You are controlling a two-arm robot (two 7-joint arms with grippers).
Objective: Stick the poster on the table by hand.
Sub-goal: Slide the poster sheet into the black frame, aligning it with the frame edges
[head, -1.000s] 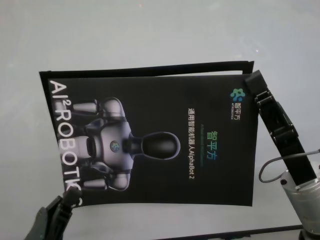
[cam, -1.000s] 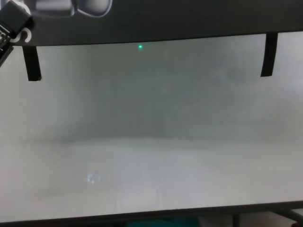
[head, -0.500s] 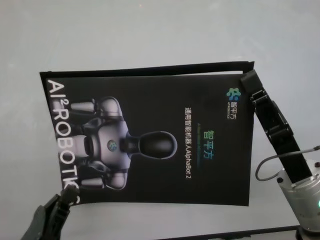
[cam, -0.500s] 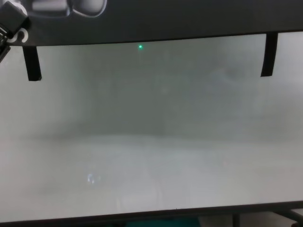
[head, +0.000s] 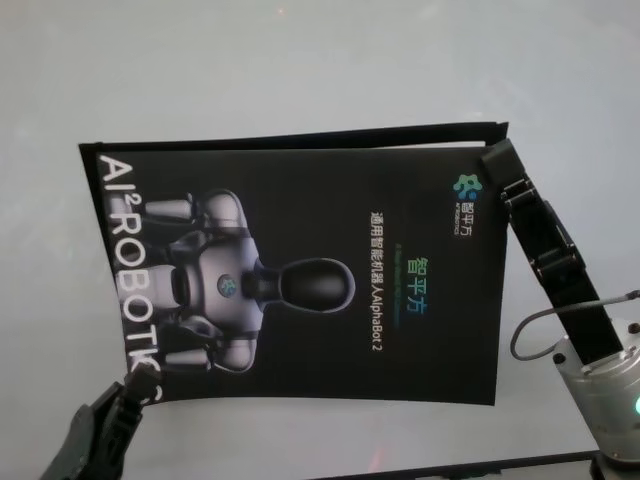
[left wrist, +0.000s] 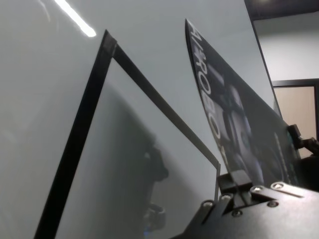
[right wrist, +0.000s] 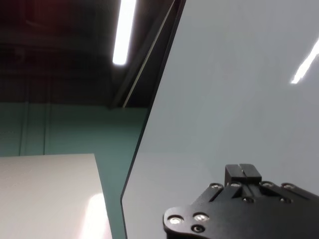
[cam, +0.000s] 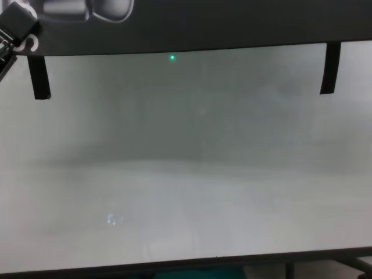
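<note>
The left gripper [head: 118, 385] sits at the near left of the white table [head: 300, 60], its dark fingers closed on the near left corner of the poster [head: 300, 270], by the big white letters; the left wrist view shows that edge of the poster [left wrist: 234, 124] raised off the table [left wrist: 45, 74], with black lines on the surface beneath it. From that gripper the glossy black sheet spreads away and to the right, the silver-grey robot figure [head: 215, 290] printed just beyond the gripper, then the white "AlphaBot 2" text and a small coloured logo farther right. At the poster's far right corner is the right gripper [head: 497, 162], its black linked finger reaching in from the right side and touching the sheet's edge; whether it pinches the sheet cannot be told. In the chest view two short black tape strips [cam: 39, 77] hang from the poster's near edge [cam: 232, 23] over the table.
</note>
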